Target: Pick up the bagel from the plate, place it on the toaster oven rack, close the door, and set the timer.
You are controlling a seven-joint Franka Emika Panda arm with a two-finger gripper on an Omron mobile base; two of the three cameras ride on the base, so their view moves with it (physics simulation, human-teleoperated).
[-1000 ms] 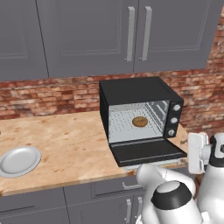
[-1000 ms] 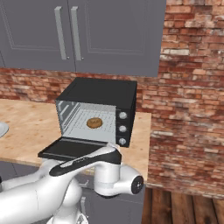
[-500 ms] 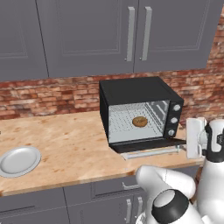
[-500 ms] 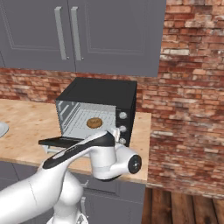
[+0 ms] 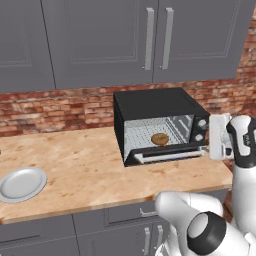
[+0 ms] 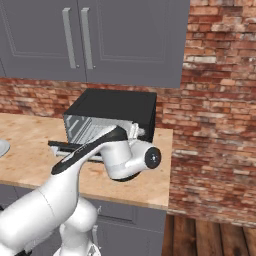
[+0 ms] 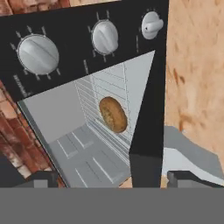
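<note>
Brickwork in red and brown backs the light wooden, marbled tabletop [image 5: 95, 170], and flat grey wall cabinets [image 5: 125, 40] with silver bar pulls hang above it. At the right end of the run the brick wall runs straight on and a floor of brown planks [image 6: 210, 235] shows below. Grey drawer fronts sit under the tabletop edge.

In the left base view the boxy black toaster oven [image 5: 157, 125] stands at about 2 o'clock on the tabletop. Its flat black door [image 5: 167, 156] with the long silver handle is raised only part of the way, so the cavity is open to sight. The small round brown bagel [image 5: 160, 139] lies on the silvery wire toaster oven rack [image 5: 145, 142] inside. The round shallow grey-white plate [image 5: 21, 184] sits well apart at 8 o'clock, near the tabletop's front edge, with nothing on it.

The white arm's gripper [image 7: 113, 177] hangs at the oven's right front corner, near the silver knobs [image 7: 105, 37], jaws spread wide and holding nothing; the door's edge stands between its finger tips.
</note>
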